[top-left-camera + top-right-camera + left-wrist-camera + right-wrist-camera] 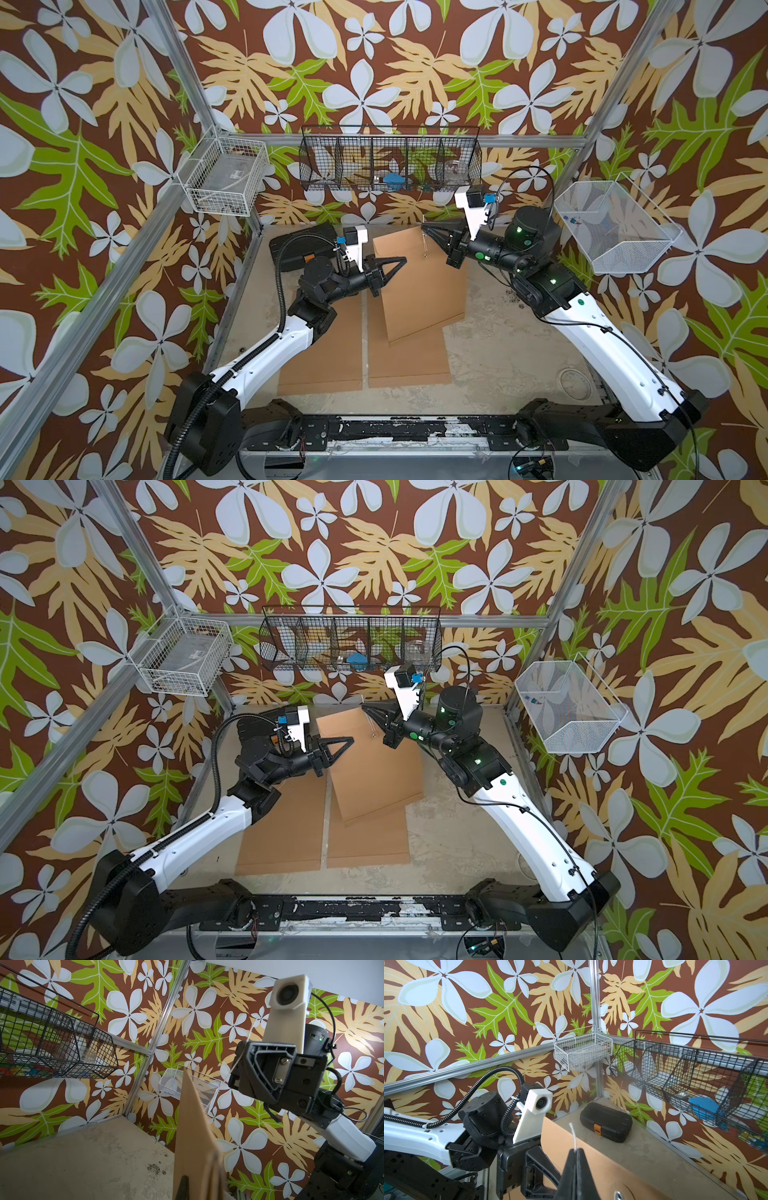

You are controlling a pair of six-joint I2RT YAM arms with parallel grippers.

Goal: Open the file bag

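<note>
Right gripper [576,1152] sits hard up against its own wrist camera, jaws clamped on a thin white string [573,1136]; the finger bases are cut off by the frame edge. Left gripper [402,260] shows in the left wrist view only as a dark blur, mostly cut off. Both top views show it pinched on the side edge of the file bag [415,286]. Can't tell if the flap is open, as the right gripper covers that corner. The string is a faint line over the bag in a top view [372,725]. Black wire basket [390,158] contents are hard to read, apart from one blue item [394,179].

On the table [519,353], a flat envelope [324,353] has its far end under the left arm. A second flat envelope [409,365] is beside it, far end hidden by the raised bag. The black case [291,245] in the back corner is partly behind the left wrist. White wire basket [226,174] and white mesh basket [615,224] hang on the side walls.

The file bag is tilted up between the grippers: left one grasps its side edge, right one at its far corner grips the string. Its lower end is over the second flat envelope; contact unclear.
</note>
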